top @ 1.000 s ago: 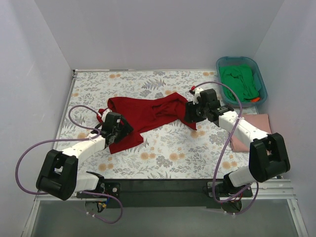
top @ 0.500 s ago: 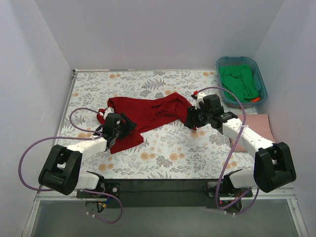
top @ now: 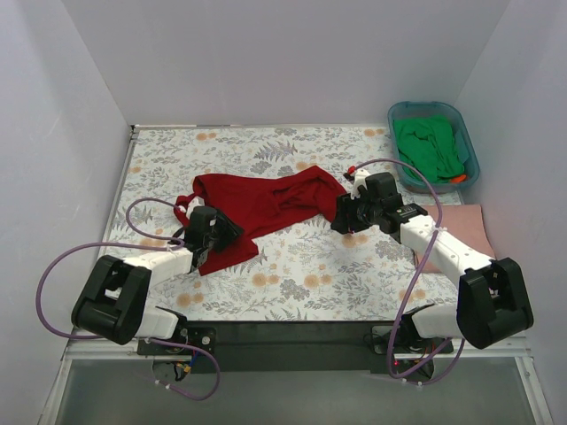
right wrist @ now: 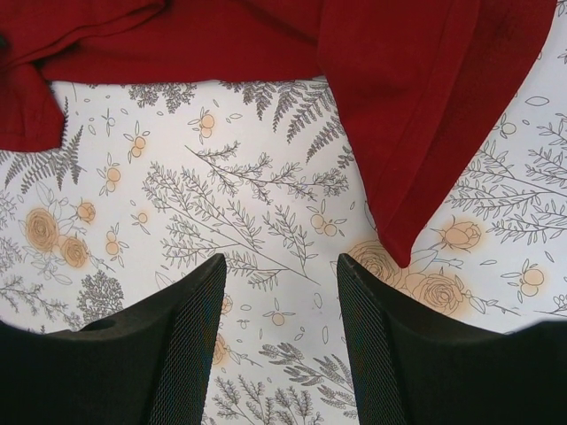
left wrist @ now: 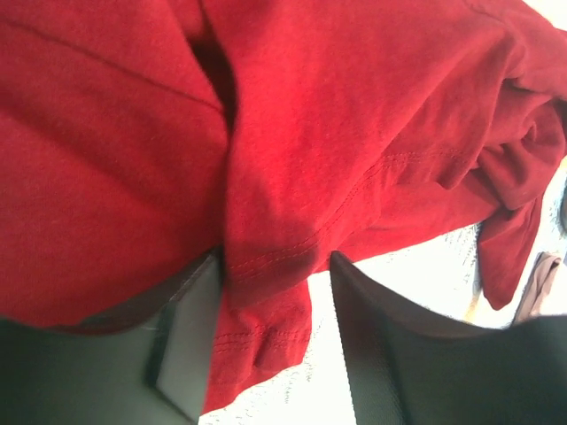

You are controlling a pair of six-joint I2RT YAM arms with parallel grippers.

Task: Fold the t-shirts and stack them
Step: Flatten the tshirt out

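The left gripper [left wrist: 276, 266] has its 2 fingers apart around the red t-shirt [top: 266, 199] hem. The right gripper [right wrist: 281, 266] is wide, holding nothing.

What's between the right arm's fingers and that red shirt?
Only bare floral table cover, as the right wrist view shows; the open fingers sit just short of the red shirt and its corner.

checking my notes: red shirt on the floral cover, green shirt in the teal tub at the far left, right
No: the top view shows the teal tub with the green shirt at the far right; the rest holds.
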